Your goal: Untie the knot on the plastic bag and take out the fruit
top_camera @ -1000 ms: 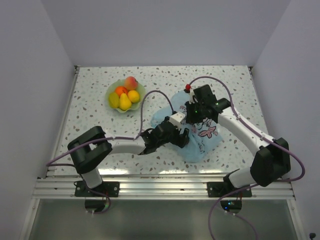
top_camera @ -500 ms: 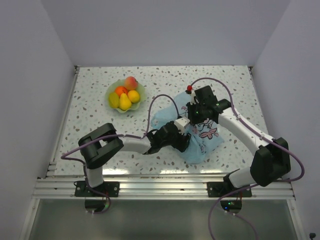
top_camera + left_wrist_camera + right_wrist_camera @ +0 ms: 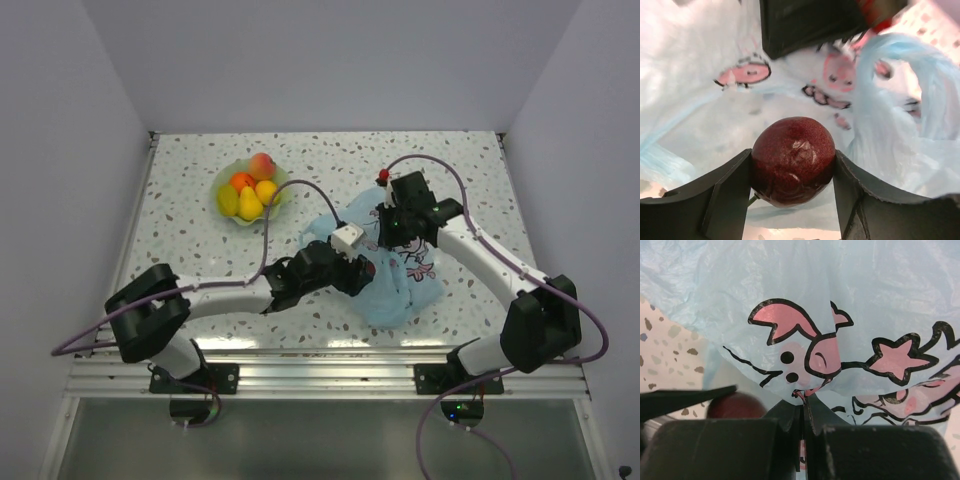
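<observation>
Two arms of one build were seen. On the left arm [image 3: 225,292], white tube links were joined by chunky black joint housings, and the same pattern was repeated on the right arm [image 3: 478,250]. A purple cable [image 3: 285,195] was looped off the left arm, and a second cable [image 3: 428,160], also purple, was arched off the right. A small white camera box [image 3: 347,238] was mounted at the left wrist, and a red knob [image 3: 381,177] at the right. The left gripper [image 3: 792,165] was shown with broad, matt black, faceted fingers [image 3: 722,197]. The right gripper [image 3: 804,407] was tipped with thin black wedges. Black base plates [image 3: 195,378] were fitted beneath both arms.
</observation>
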Controlling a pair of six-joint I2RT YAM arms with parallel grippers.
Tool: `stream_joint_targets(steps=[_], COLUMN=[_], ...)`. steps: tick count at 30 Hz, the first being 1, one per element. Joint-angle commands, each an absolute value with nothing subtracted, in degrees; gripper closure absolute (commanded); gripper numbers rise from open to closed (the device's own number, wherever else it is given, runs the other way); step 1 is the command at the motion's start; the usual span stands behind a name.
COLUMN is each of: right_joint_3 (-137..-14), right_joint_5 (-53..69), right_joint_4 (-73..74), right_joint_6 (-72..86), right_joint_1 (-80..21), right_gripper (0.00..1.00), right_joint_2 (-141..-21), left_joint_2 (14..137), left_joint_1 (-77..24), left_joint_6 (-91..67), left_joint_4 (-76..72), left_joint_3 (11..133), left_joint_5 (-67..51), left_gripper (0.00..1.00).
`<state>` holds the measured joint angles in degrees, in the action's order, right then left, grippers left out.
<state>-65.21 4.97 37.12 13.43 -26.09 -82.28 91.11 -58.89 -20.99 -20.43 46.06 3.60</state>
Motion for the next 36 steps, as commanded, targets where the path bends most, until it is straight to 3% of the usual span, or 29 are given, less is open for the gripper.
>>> stream_joint_targets(steps=[1,8,15,24,36], right_joint_3=[-64.9,-63.7,-62.5,-60.8,-60.8], right_joint_5=[1.0,-3.0,-3.9,-1.7,-2.5], right_joint_4=[35.5,35.7,36.1,36.0,35.9], right_joint_6=[15.9,18.7,19.9,19.8,19.2], right_joint_1=[-25.4,-25.0,-25.0,-25.0,-24.9], right_gripper=[1.0,1.0,1.0,1.0,1.0], right_joint_2=[-80.7,-80.2,-77.6,-73.3,-71.9], left_joint_2=[82.1,75.1,71.3,82.3,96.0], left_joint_1=[-58.9,-54.7,-39.2,-25.0,-22.7], left_joint_6=[-22.7,-25.0,-26.0,-16.1,-9.5], left_joint_4=[-18.9,-4.1,5.4,3.9,3.3], left_joint_3=[46.8,51.1,53.5,59.8,65.0], left_joint_5=[6.4,13.3,20.8,18.9,15.6], left_gripper=[0.66,0.67,0.65,0.58,0.34])
